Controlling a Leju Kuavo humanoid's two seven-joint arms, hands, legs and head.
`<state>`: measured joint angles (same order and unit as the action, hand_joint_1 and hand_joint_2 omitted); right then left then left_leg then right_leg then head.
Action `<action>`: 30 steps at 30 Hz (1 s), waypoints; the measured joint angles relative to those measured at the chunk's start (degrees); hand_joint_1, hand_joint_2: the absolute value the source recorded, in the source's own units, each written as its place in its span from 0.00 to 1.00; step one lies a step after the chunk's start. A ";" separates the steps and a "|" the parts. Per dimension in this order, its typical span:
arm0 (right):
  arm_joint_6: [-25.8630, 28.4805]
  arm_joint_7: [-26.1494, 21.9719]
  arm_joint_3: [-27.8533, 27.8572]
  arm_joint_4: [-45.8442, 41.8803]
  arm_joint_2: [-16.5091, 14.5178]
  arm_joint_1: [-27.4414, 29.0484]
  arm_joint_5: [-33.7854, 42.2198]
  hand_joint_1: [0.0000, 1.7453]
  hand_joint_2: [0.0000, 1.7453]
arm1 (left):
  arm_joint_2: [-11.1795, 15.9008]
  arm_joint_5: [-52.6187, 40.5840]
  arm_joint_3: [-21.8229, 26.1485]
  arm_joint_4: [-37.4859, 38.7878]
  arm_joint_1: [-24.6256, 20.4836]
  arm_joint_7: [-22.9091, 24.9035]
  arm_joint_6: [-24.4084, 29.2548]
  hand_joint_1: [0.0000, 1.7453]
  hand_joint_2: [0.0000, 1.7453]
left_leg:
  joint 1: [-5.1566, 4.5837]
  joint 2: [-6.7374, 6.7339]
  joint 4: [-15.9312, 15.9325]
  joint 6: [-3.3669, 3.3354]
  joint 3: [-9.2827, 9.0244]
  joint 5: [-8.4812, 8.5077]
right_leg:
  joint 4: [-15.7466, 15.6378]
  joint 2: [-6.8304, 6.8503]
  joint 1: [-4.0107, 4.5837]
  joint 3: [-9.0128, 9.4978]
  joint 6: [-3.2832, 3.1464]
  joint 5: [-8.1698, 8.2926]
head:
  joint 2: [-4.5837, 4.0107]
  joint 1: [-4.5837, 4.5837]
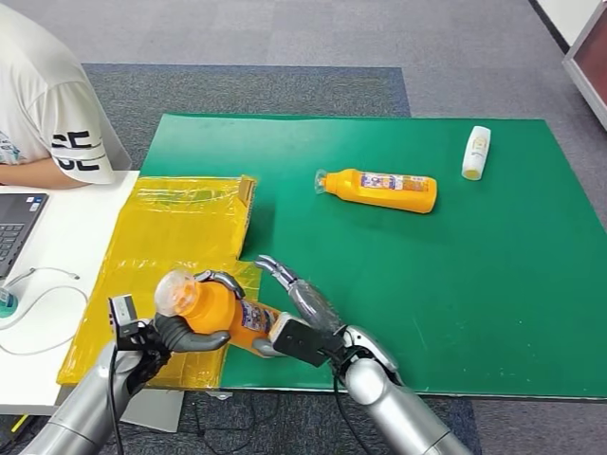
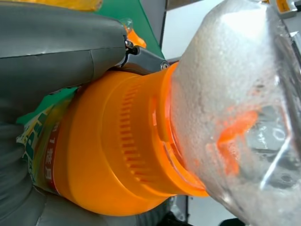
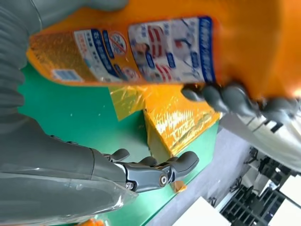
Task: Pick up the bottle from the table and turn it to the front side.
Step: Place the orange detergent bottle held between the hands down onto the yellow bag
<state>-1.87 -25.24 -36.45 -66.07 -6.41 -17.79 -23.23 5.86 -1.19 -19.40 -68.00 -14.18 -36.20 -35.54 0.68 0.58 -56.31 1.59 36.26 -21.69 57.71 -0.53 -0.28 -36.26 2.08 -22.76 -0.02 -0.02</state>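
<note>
An orange bottle [image 1: 214, 308] with a clear cap is lifted off the table near its front edge, and my left hand [image 1: 182, 332] grips it just below the cap. In the left wrist view the bottle's orange neck [image 2: 113, 141] and clear cap are very close, with my left hand [image 2: 53, 52] wrapped over them. My right hand [image 1: 304, 313] is at the bottle's base with its fingers spread away from it. In the right wrist view the labelled bottle body [image 3: 142, 47] lies across the picture, and the right hand's fingers [image 3: 142, 172] hang apart over the green mat.
A second orange bottle [image 1: 379, 190] lies on its side mid-mat. A small white bottle [image 1: 476, 152] lies at the far right of the green mat [image 1: 465, 284]. A cardboard box wrapped in yellow tape lies at the left. A person [image 1: 43, 104] sits by a laptop [image 1: 14, 227].
</note>
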 joint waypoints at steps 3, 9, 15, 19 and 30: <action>-0.28 -0.22 0.90 0.01 -0.33 0.00 -0.04 0.00 1.00 | 0.97 -1.53 -0.22 -0.43 -0.11 0.00 3.50 1.00 1.00 | 0.01 0.00 0.00 0.01 0.00 0.01 | 0.00 0.00 0.00 -0.02 0.00 0.00 | 0.00 0.00; -0.44 -0.68 1.97 0.26 -0.91 0.08 -0.31 0.00 1.00 | 3.60 -7.02 0.01 -1.12 -2.26 0.01 9.81 1.00 1.00 | 0.02 0.00 0.00 0.04 0.00 0.04 | 0.01 -0.01 0.02 -0.04 -0.01 0.01 | 0.00 0.01; -0.25 -1.01 2.83 1.12 -1.76 0.10 -0.60 0.00 1.00 | 5.64 -13.41 0.18 -2.16 -6.13 0.64 14.98 1.00 1.00 | 0.01 0.00 0.00 0.03 0.01 0.04 | 0.01 -0.01 0.01 -0.04 -0.01 0.01 | 0.00 0.02; 0.04 -1.27 3.34 1.94 -2.36 0.11 -0.90 0.00 1.00 | 6.62 -15.59 -0.06 -2.61 -8.56 1.21 16.08 1.00 1.00 | 0.01 0.00 0.00 0.03 0.01 0.04 | 0.01 -0.01 0.01 -0.05 -0.01 0.01 | 0.00 0.01; 0.56 -2.74 3.58 4.94 -3.64 -0.08 -1.10 0.00 1.00 | 13.39 -29.22 -10.37 5.53 -22.79 12.17 15.64 1.00 1.00 | 0.09 -0.08 0.00 0.18 0.10 0.15 | 0.04 -0.07 0.11 -0.22 -0.21 0.15 | 0.00 0.01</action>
<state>-1.32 -27.98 -32.87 -61.13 -10.05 -17.87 -24.34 19.26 -30.41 -29.77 -62.47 -36.97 -24.02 -19.90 0.77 0.50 -56.31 1.77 36.36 -21.53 57.75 -0.60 -0.17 -36.48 1.87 -22.61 -0.02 -0.01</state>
